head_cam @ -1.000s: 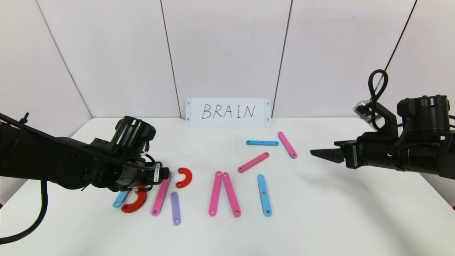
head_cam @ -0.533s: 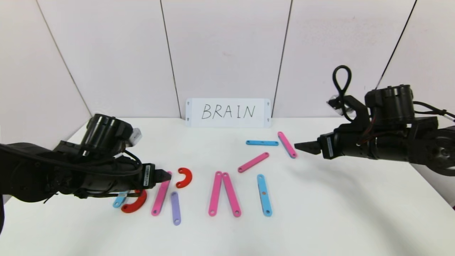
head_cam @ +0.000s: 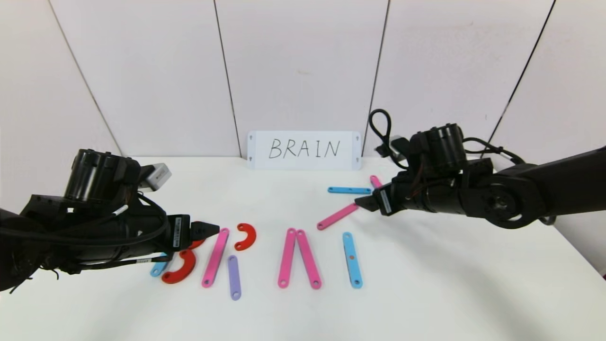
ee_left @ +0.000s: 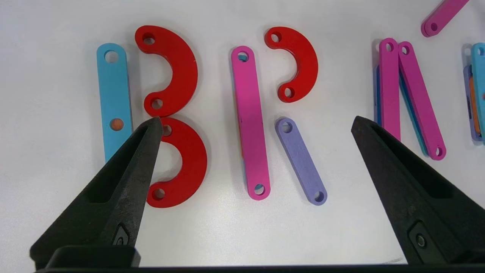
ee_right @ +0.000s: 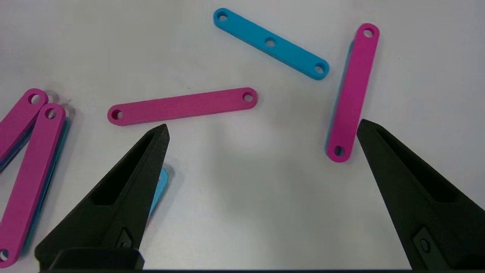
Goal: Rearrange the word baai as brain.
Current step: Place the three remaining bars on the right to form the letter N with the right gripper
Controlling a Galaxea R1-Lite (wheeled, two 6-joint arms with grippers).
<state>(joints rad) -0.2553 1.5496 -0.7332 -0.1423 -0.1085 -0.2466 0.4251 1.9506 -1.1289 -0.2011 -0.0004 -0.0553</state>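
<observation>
The letters lie in a row on the white table (head_cam: 426, 284). A blue strip (ee_left: 113, 98) and two red curves (ee_left: 172, 72) form a B. Beside it a pink strip (ee_left: 250, 121), a red curve (ee_left: 301, 62) and a purple strip (ee_left: 301, 161) form an R. Two pink strips (head_cam: 298, 258) lean together, then comes a blue strip (head_cam: 352, 259). My left gripper (head_cam: 210, 229) hovers open over the B and R, holding nothing. My right gripper (head_cam: 363, 202) hangs open and empty above a loose pink strip (ee_right: 182, 106), a blue strip (ee_right: 271, 42) and another pink strip (ee_right: 352, 91).
A white card (head_cam: 304, 150) with handwritten BRAIN leans on the back wall. Pale wall panels close the back and both sides. Bare table lies in front of the letters and to the right of them.
My right arm has swung in to the left, bringing its gripper over the loose strips. My left arm has drawn back a little to the left. No piece has moved.
</observation>
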